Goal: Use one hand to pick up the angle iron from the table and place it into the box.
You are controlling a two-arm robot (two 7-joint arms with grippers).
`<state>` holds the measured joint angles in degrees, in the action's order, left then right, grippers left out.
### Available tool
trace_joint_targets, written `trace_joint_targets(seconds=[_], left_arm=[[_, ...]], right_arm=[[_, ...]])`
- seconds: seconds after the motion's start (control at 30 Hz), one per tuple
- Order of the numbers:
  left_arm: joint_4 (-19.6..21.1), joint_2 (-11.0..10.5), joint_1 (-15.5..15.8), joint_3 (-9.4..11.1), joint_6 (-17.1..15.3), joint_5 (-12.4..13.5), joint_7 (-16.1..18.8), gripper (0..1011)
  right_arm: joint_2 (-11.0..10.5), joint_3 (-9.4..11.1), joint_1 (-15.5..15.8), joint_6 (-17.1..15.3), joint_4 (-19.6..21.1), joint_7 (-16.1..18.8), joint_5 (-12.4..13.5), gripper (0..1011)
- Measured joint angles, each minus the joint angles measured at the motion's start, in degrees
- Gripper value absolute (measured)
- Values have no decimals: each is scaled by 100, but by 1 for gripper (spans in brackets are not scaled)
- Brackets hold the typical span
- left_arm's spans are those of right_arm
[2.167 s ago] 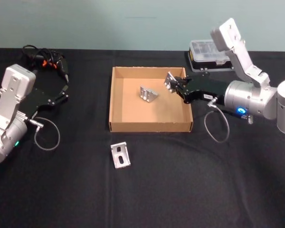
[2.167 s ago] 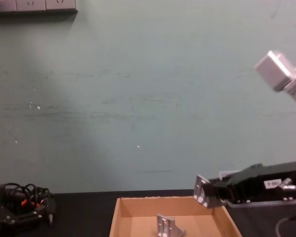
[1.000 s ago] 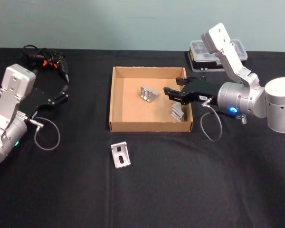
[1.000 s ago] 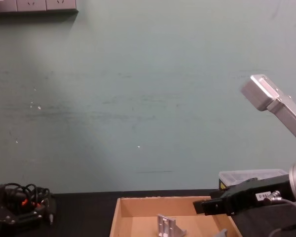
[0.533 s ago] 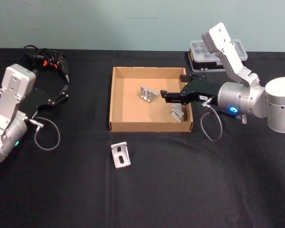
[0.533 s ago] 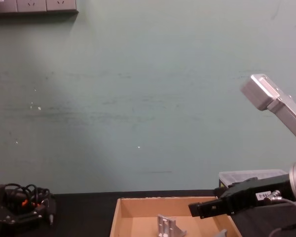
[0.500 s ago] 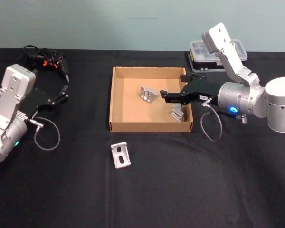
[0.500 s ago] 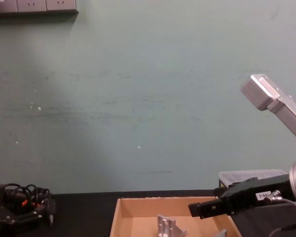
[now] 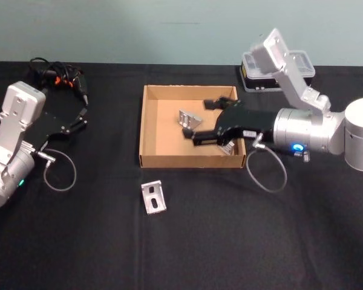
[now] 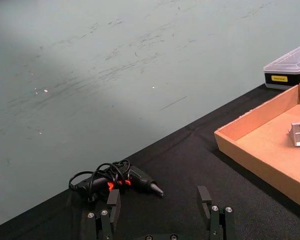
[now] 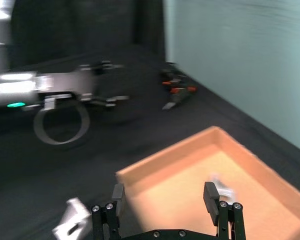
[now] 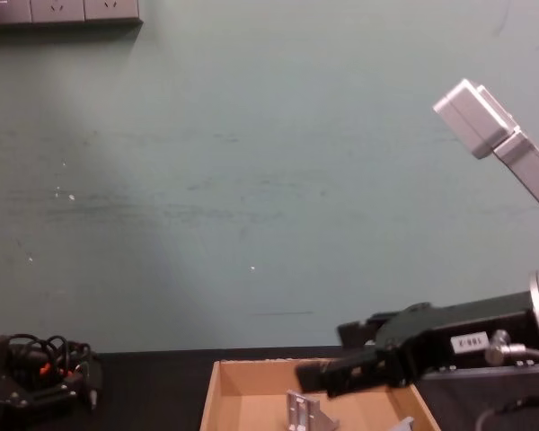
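Now we are holding our black right gripper (image 9: 198,121) wide open and empty above the shallow tan cardboard box (image 9: 146,130), probably because a shiny bracket (image 9: 189,119) is already lying inside. One silver metal angle iron (image 9: 152,197) is waiting on the flat black table (image 9: 230,235), just outside the box, nearer us and left of that gripper. Our left gripper (image 9: 81,118) is resting open, far left.
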<state>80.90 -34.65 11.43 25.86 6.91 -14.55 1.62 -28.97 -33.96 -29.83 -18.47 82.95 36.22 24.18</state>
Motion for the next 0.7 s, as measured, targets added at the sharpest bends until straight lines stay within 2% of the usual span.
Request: trace_joint_targets(seconds=[0.03, 0.23, 0.4, 0.63, 0.7], left_arm=[[0, 0, 0, 0, 0, 0, 0, 1000], [0, 0, 0, 0, 0, 0, 0, 1000], [0, 0, 0, 0, 0, 0, 0, 1000], [0, 0, 0, 0, 0, 0, 0, 1000], [0, 0, 0, 0, 0, 0, 0, 1000]], right_arm=[[-64, -87, -2, 49, 76, 164, 15, 1003], [-219, -405, -49, 202, 232, 640, 37, 1003], [-248, -620, -123, 263, 256, 853, 33, 1003], [-188, -1097, -399, 222, 130, 1034, -215, 1003], [-172, -1144, -435, 200, 104, 1051, -240, 1003]])
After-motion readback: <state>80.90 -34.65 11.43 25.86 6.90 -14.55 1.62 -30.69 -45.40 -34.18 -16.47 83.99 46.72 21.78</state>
